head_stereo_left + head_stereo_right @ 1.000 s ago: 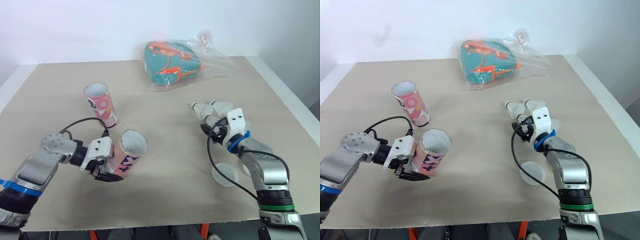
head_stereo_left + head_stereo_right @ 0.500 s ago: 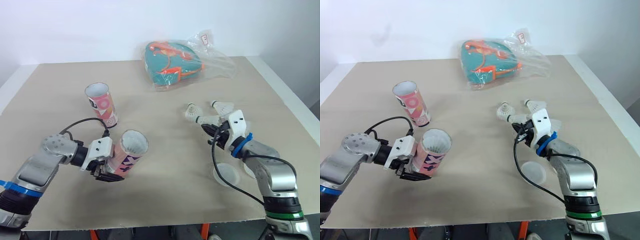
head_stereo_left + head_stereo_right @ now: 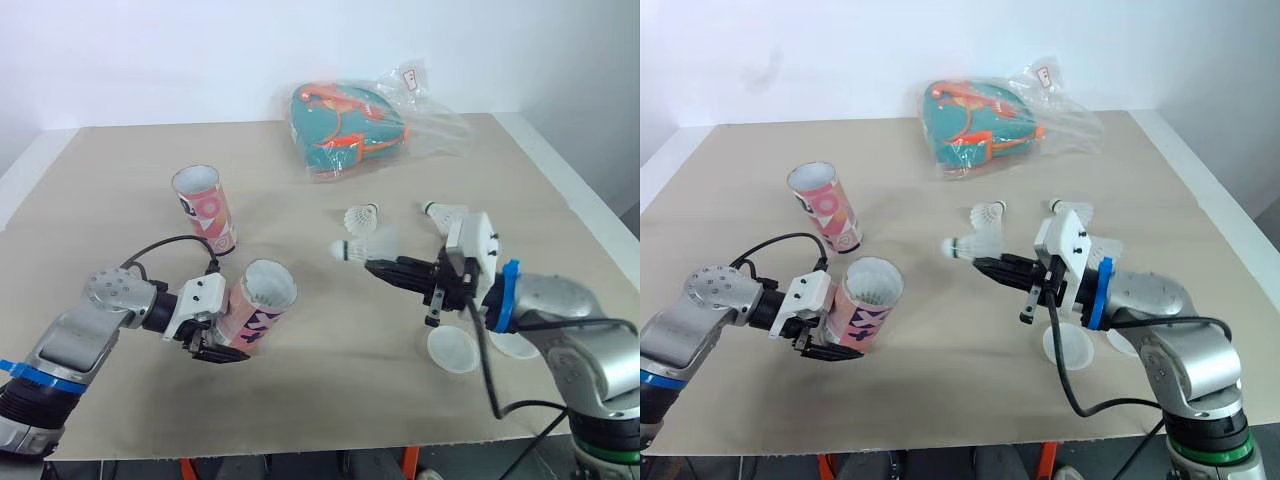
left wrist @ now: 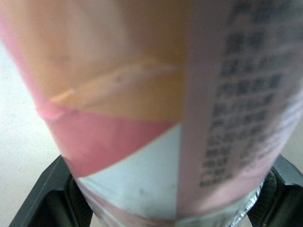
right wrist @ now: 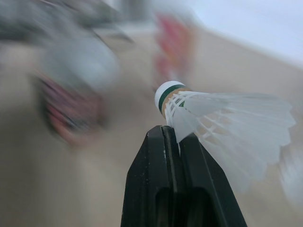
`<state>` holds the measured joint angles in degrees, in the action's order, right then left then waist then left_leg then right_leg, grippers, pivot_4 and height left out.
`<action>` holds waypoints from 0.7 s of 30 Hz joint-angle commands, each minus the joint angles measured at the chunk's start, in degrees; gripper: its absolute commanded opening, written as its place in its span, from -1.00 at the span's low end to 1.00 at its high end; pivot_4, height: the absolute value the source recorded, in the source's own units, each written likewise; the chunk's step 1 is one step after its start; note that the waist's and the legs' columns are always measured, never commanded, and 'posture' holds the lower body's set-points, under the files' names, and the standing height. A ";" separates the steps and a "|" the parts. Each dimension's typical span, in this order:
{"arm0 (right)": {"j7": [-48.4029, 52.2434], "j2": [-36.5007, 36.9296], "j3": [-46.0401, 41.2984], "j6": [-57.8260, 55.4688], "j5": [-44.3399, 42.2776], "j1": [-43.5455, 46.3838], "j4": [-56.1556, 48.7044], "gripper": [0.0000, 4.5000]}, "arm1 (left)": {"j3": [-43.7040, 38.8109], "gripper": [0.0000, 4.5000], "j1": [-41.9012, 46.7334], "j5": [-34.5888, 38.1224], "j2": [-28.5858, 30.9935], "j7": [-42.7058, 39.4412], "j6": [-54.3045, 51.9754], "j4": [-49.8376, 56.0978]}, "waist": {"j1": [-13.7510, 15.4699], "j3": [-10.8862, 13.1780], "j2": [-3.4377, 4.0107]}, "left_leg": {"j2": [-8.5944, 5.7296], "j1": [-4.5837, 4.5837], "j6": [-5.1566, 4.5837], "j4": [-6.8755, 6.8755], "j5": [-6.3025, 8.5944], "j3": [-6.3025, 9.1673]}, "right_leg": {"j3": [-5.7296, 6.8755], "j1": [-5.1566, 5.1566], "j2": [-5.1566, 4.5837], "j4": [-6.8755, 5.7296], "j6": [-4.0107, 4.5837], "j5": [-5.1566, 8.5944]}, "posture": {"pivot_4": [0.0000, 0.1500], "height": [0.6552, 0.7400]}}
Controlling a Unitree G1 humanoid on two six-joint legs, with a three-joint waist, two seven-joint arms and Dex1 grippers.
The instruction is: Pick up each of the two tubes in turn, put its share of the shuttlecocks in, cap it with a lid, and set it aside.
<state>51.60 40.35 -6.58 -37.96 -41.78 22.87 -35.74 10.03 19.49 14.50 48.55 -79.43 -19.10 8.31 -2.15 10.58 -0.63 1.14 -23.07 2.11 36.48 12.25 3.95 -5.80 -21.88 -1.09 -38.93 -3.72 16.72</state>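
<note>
— What's on my left side?
— My left claw (image 3: 215,345) is clamped round the base of the tilted tube (image 3: 257,312), its open mouth facing up. The other tube (image 3: 205,210) stands upright behind it.
— And the right?
— My right claw (image 3: 374,268) is pinched together on a shuttlecock (image 3: 355,248), with the cork aimed toward the tilted tube, over the bench (image 3: 120,170). A lid (image 3: 452,350) lies near that arm.

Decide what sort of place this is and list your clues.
Probably a robotics test bench: a plain table against bare white walls, where the left gripper holds a pink tube and the right gripper a shuttlecock.
</note>
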 commanded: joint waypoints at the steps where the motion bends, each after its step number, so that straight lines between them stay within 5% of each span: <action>1: 2.29 0.52 2.55 -0.70 -3.29 4.41 -1.25 -0.99 | 3.76 0.62 -0.72 -1.02 -0.78 -0.52 -0.89 -0.59 | 0.09 -0.01 -0.02 | 0.00 -0.01 0.00 0.00 0.00 0.01 | 0.02 0.01 0.00 0.02 0.00 0.00 | 1.00 0.97; 9: 7.25 -0.91 17.07 5.56 9.25 13.51 7.36 -0.99 | 3.93 0.62 0.07 -1.02 -1.08 -0.45 -1.75 -0.42 | 0.27 0.00 -0.03 | -0.11 -0.08 0.00 0.00 0.00 0.02 | 0.06 -0.04 -0.14 0.05 0.01 0.01 | 1.00 0.97; 16: 12.79 -1.50 20.16 6.82 9.51 16.09 8.86 -0.99 | 3.62 0.62 -0.41 -0.78 -0.87 0.03 -2.58 0.58 | 0.37 0.01 -0.03 | -0.20 -0.20 0.00 0.00 0.00 0.07 | 0.10 -0.08 -0.24 0.05 0.20 -0.07 | 1.00 0.97; 21: 13.65 -3.46 18.78 4.22 6.26 17.95 9.65 -0.34 | 3.54 0.62 -0.90 -0.60 -0.85 0.49 -2.79 1.14 | 0.34 0.00 -0.03 | -0.23 -0.19 0.00 0.00 0.00 0.12 | 0.17 -0.07 -0.27 0.05 0.20 -0.07 | 1.00 0.97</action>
<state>64.95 37.61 13.61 -33.10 -33.17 39.17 -25.23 10.46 20.19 14.56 48.16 -79.15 -21.11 9.11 -1.81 10.58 -0.66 0.93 -23.24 2.10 36.47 12.25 4.06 -5.64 -21.95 -1.35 -38.90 -3.52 16.65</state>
